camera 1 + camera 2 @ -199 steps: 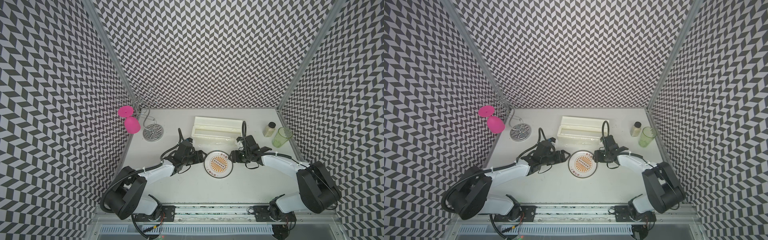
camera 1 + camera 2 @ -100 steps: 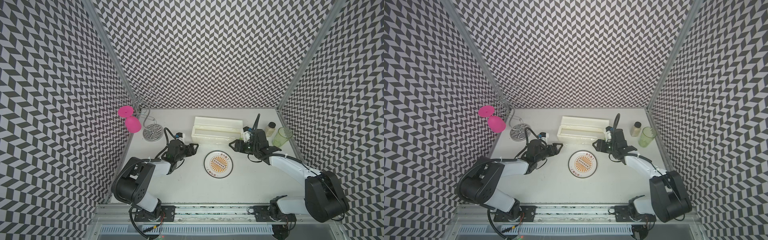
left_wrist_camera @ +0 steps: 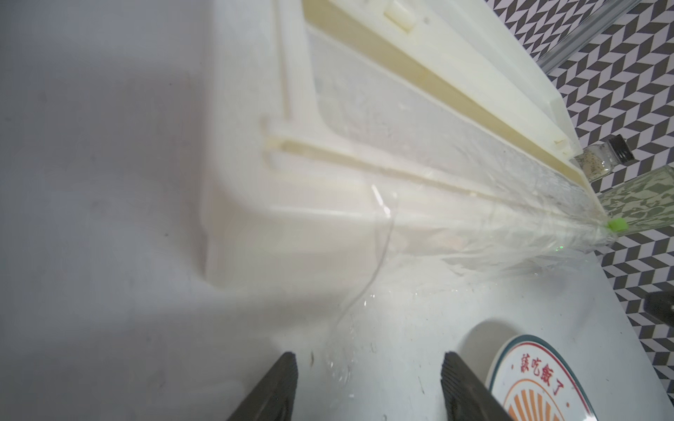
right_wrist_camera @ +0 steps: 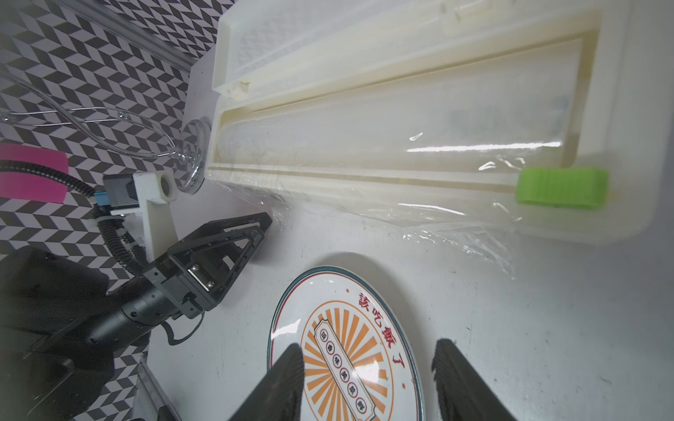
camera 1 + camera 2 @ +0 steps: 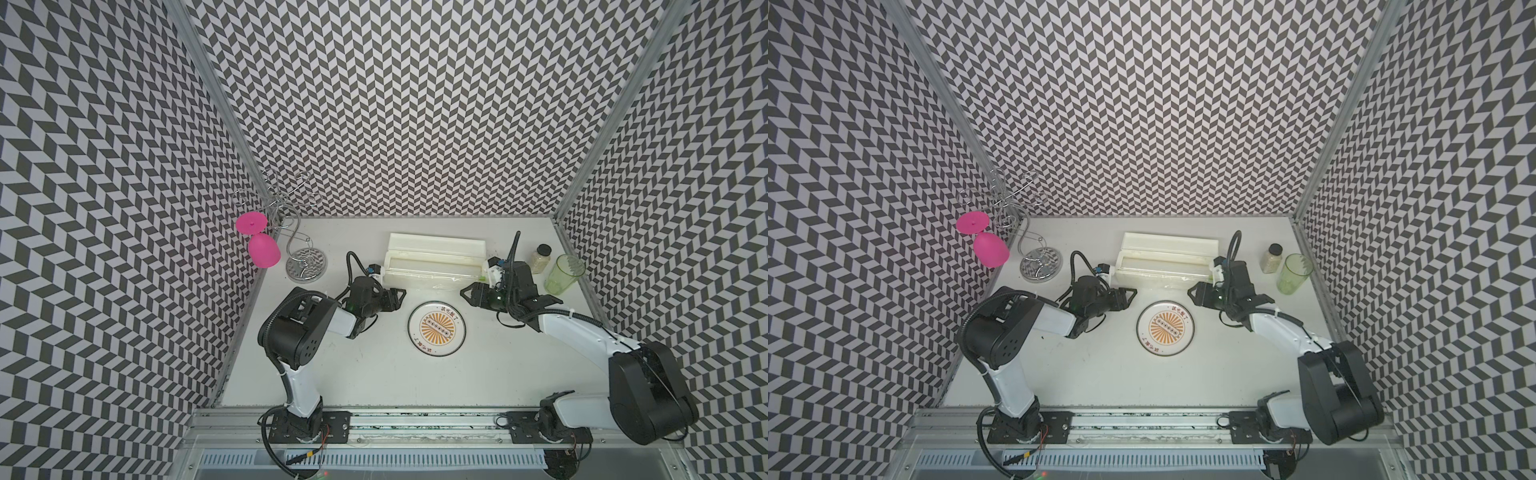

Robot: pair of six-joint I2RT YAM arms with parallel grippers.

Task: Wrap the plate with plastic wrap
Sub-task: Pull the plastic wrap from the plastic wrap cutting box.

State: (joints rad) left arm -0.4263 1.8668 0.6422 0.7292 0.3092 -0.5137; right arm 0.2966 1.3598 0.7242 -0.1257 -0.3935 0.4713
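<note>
Wrist views showed left gripper (image 3: 367, 359) and right gripper (image 4: 368, 346) parted, holding nothing; plastic wrap (image 4: 437, 218) draped from dispenser box (image 4: 401, 47) beside bare plate (image 4: 339, 320).

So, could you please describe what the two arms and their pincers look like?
Both arms are white tubes with bulky black joints. The left pincer and right pincer are black, with triangular open-frame fingers; ribbed black cables loop over each wrist.
</note>
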